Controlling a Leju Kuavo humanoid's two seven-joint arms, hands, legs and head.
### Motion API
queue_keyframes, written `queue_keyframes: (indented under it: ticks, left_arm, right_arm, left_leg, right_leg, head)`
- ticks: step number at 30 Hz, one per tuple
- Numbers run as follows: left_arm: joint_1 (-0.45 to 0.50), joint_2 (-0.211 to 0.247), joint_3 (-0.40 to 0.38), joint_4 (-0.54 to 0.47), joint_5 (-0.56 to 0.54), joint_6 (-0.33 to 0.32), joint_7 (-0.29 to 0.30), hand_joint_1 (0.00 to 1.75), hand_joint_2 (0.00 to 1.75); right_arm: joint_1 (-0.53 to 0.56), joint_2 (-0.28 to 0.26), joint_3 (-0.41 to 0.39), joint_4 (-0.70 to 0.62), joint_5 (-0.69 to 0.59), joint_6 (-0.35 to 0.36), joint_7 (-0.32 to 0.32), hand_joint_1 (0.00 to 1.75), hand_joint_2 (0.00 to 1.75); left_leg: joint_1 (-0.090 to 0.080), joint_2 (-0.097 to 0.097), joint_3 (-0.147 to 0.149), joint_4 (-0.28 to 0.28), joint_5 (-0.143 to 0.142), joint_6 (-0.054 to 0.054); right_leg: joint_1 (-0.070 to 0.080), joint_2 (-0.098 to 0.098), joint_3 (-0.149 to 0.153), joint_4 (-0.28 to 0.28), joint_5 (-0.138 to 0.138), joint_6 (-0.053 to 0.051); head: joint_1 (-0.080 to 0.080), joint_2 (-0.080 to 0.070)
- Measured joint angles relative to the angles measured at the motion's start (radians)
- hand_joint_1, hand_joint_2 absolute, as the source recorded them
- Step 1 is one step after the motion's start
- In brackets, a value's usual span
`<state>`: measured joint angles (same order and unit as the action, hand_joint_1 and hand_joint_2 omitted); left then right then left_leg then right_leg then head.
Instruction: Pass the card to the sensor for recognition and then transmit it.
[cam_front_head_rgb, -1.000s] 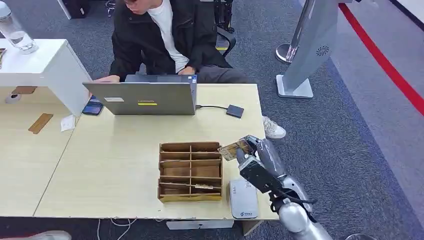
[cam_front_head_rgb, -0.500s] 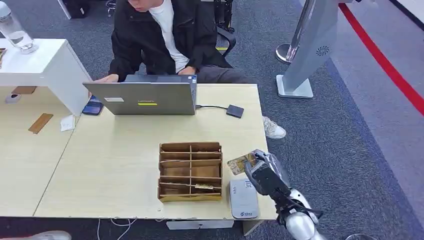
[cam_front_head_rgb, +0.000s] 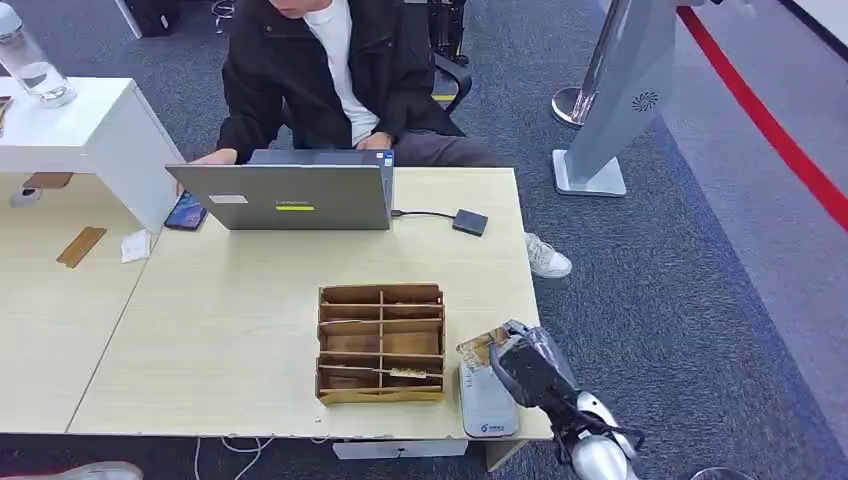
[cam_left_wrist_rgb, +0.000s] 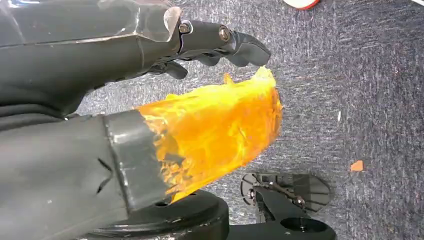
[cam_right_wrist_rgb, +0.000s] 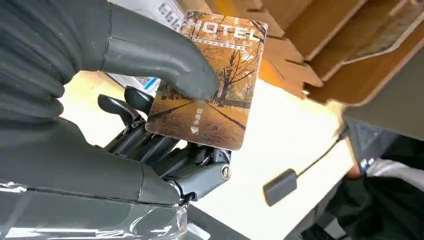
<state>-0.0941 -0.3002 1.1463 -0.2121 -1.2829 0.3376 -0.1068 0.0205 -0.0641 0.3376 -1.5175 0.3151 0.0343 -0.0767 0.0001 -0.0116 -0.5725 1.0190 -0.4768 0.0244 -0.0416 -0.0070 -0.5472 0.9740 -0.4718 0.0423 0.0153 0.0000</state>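
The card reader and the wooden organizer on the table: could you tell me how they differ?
The card reader is a white, closed, flat slab; the wooden organizer is brown, larger and split into open compartments. The right hand holds the card over the card reader, not over the wooden organizer. Both rest on the table near its front edge.

The pale wood surface (cam_front_head_rgb: 230, 330) carries a compartmented wooden box (cam_front_head_rgb: 381, 343); a white sensor (cam_front_head_rgb: 486, 400) lies just beside it, a laptop (cam_front_head_rgb: 285, 196) well behind.

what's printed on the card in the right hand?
An amber autumn tree-lined path with "HOTEL" lettering on the card; clearest in the right wrist view.
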Motion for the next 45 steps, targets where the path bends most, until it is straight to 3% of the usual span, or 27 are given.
queue_keyframes:
  ticks: [17,45]
  left_arm:
    - [0.000,0.000,0.000,0.000,0.001,0.000,0.000,0.00,0.00]
    - [0.003,0.002,0.000,0.000,0.008,-0.001,0.000,0.00,0.00]
  right_arm:
    - [0.000,0.000,0.004,0.040,0.002,0.003,0.004,1.75,1.75]
    - [-0.023,-0.009,0.037,0.100,0.062,0.032,0.069,1.75,1.75]
  left_leg:
    - [0.000,0.000,0.000,0.000,0.000,0.000]
    - [0.000,0.000,0.000,0.000,0.000,0.000]
  right_leg:
    - [0.000,0.000,0.000,0.000,0.000,0.000]
    - [0.000,0.000,0.000,0.000,0.000,0.000]
  head:
    - [0.000,0.000]
    - [0.000,0.000]
